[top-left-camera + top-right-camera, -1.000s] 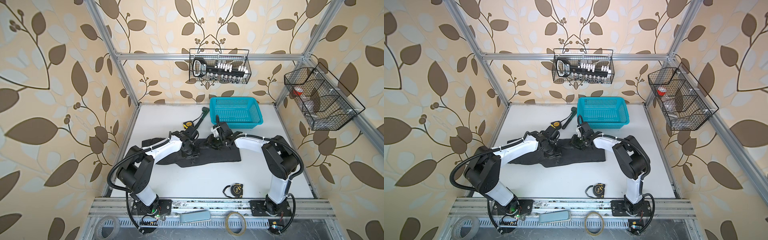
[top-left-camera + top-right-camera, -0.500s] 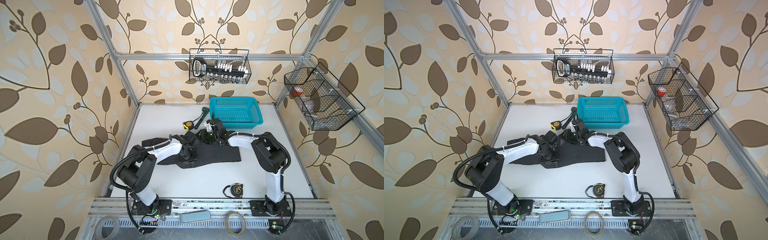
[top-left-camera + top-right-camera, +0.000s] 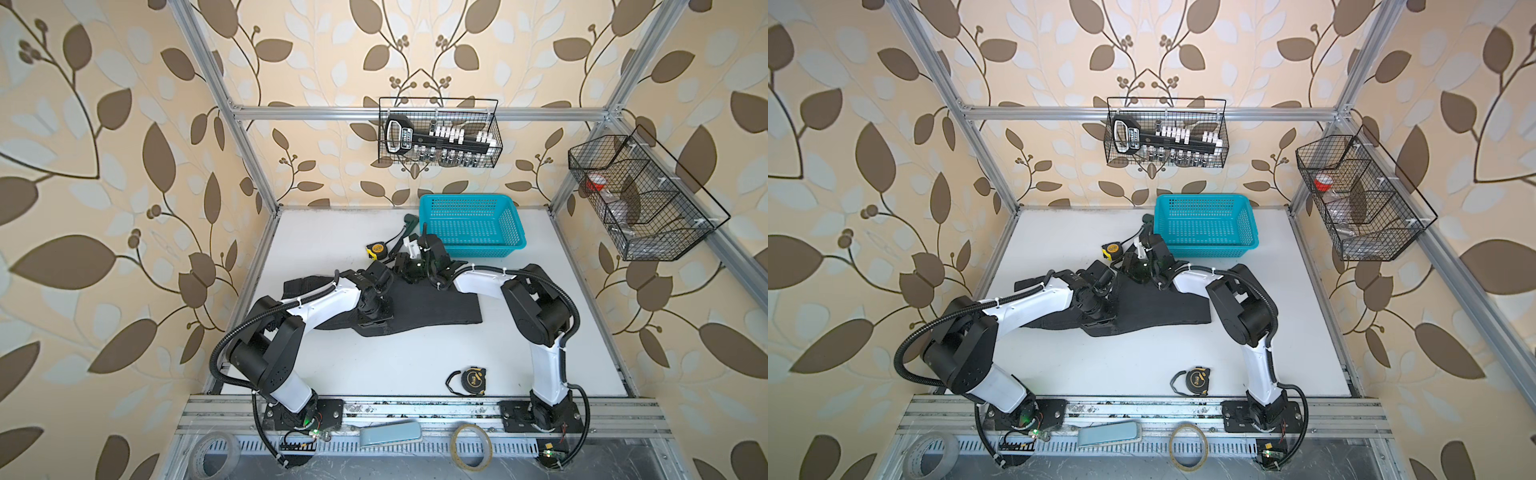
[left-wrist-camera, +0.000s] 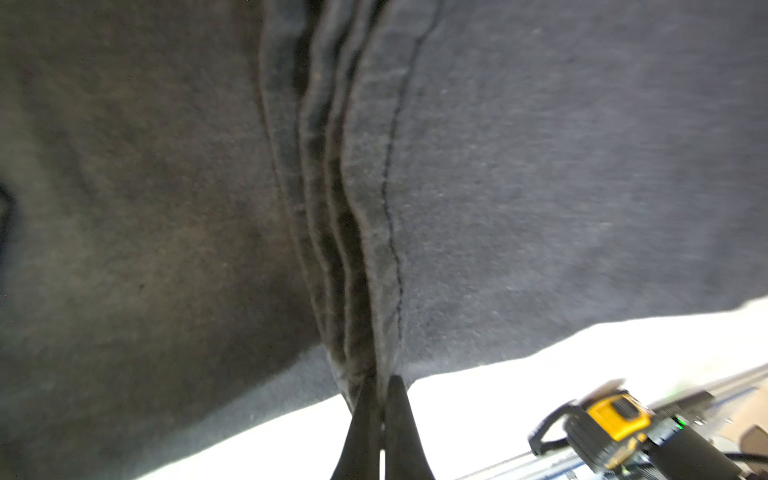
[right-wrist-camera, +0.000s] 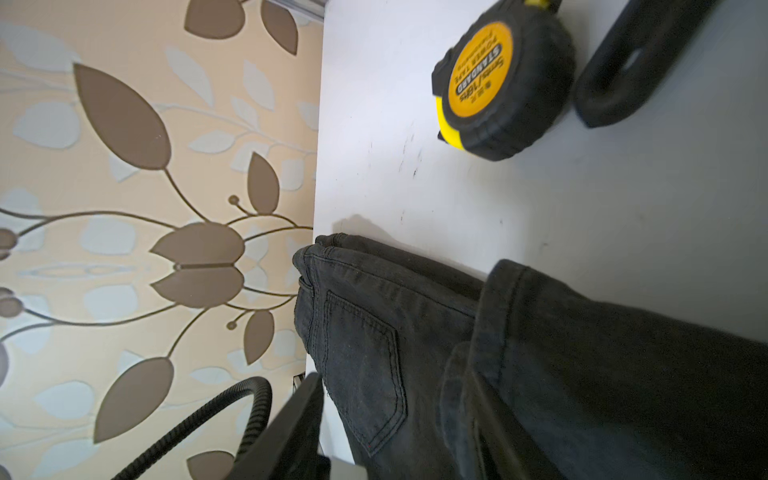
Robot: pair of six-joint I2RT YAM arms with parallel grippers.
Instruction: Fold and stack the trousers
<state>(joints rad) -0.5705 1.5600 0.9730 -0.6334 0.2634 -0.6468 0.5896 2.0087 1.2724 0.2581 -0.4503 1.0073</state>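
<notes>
Leafy wallpaper booth with a white table [image 3: 374, 374], and the trousers [image 3: 436, 307] are lying across the middle of it in both top views, waist end to the left. They're well short of the basket [image 3: 469, 245].

So what's changed in the last second: the left gripper [image 4: 381, 384] has clamped shut. The left wrist view shows its fingers pinching the near edge of the cloth right where a few layers and a seam bunch together. The right gripper [image 3: 409, 266] has slid left along the far edge of the trousers and now sits just beside the yellow tape [image 5: 490, 79]. Its jaws are apart and not holding anything. The trousers' outline on the table looks about the same as before.

My read is that the left side now has its hold for the next fold and the right is still sorting out its spot. The fold isn't finished and nothing's stacked yet.

Writing-wise, the yellow tape's round label says "STANDARD" and "POWER TAPE", plus a size line I can't fully make out. The other tape [image 3: 471, 378] at the front has a round logo that's too small to read. Same goes for the tag on the tool in the wire rack [image 3: 440, 137].
</notes>
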